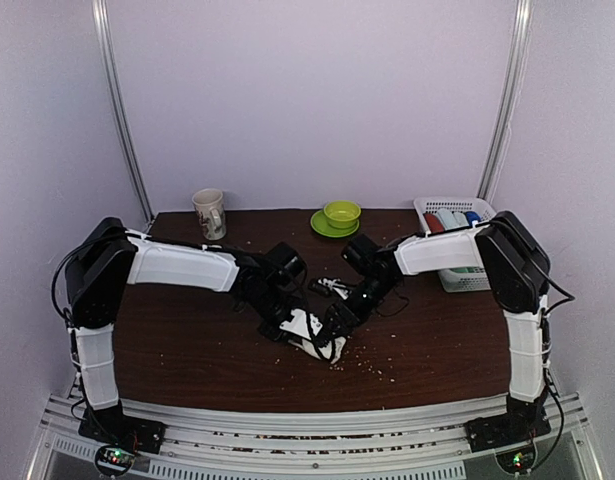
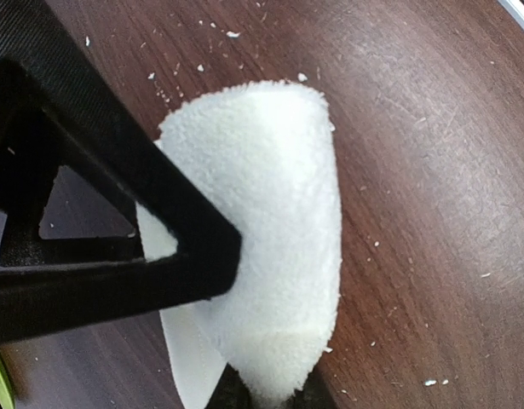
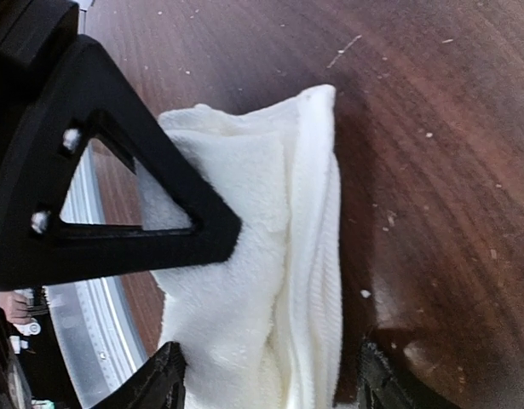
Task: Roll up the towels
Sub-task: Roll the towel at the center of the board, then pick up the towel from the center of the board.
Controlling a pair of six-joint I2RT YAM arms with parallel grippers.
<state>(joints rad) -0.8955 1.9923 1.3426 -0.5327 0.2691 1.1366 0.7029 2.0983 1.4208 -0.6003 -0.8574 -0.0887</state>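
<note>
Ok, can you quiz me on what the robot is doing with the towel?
1. True or false: the mug is lying on its side.
2. The white towel is: A spread out flat; B bunched up between the left hand and the right hand; C folded neatly with nothing touching it.
3. Which hand has its fingers wide apart, one on each side of the towel?

Key
1. False, it stands upright.
2. B.
3. The right hand. The left hand is pinched shut on the towel.
</note>
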